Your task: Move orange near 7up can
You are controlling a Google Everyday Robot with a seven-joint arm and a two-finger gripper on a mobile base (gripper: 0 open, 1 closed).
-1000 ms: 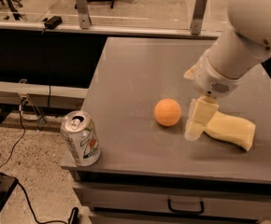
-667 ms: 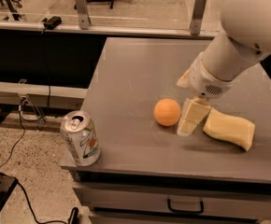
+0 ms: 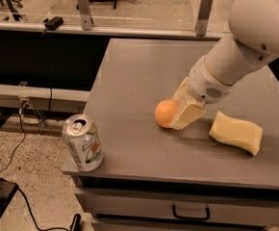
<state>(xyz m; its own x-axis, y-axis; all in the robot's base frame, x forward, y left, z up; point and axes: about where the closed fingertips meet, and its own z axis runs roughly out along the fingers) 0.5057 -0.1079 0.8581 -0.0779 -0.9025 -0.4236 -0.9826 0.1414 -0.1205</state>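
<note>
Camera view: the robot's gripper rests against the right side of the orange on a grey table. The gripper is clamped on the orange. The 7up can stands upright well to the left of the orange and nearer the table's front corner. A pale yellow sponge lies to the right of the orange, apart from it.

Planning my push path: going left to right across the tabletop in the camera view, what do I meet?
7up can at the front-left corner → orange → gripper, right up against the orange's right side → yellow sponge farthest right.
</note>
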